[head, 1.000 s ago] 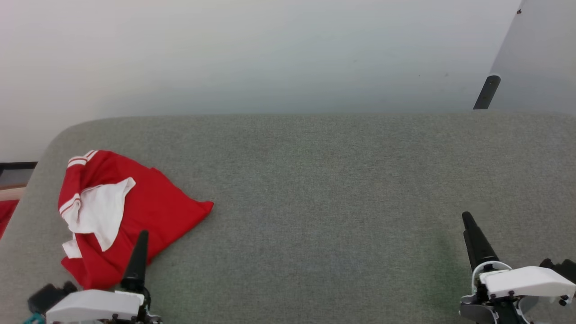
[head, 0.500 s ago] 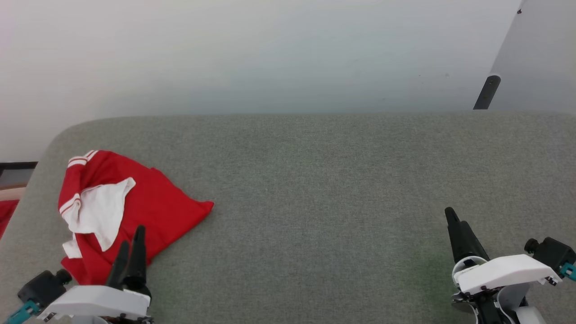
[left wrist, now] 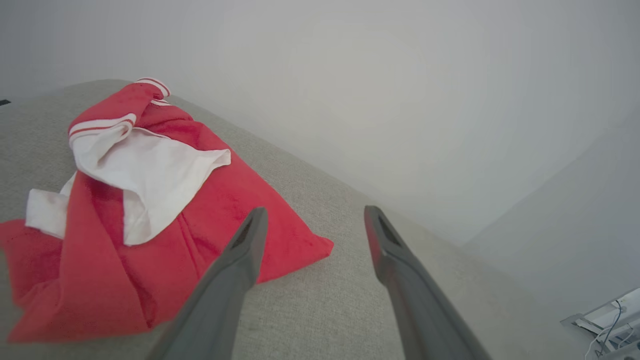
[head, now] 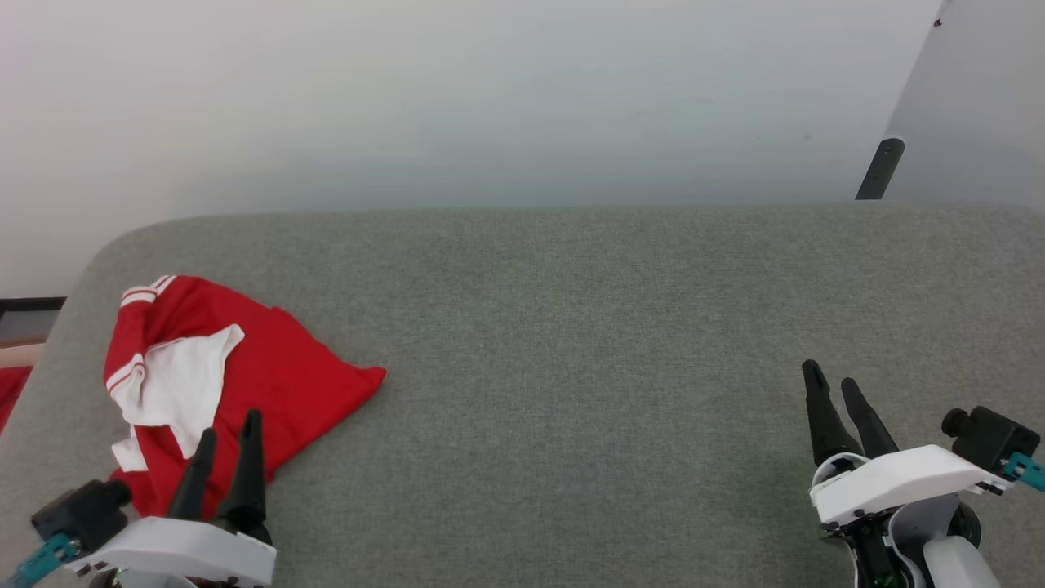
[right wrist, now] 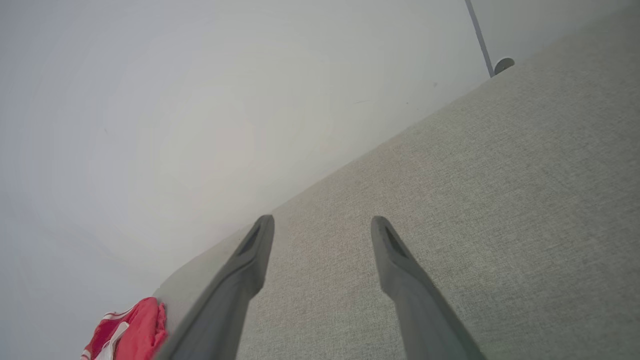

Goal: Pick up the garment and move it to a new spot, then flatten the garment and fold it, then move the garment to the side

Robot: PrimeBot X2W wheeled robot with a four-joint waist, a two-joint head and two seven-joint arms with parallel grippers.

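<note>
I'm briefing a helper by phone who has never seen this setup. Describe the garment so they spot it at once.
A grey fabric-topped table stands against a pale wall. Near its rounded left corner, just beyond the left tool, the garment lies crumpled. It is bright red with a white sleeve and striped trim, unlike the red cloth scrap off the table's edge.

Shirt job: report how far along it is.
Done: nothing; the shirt lies crumpled at the left end of the table. In hand: the open left claw points at it, holding nothing; the right claw is open, far off. Left: pick up, move, flatten, fold, set aside.
</note>
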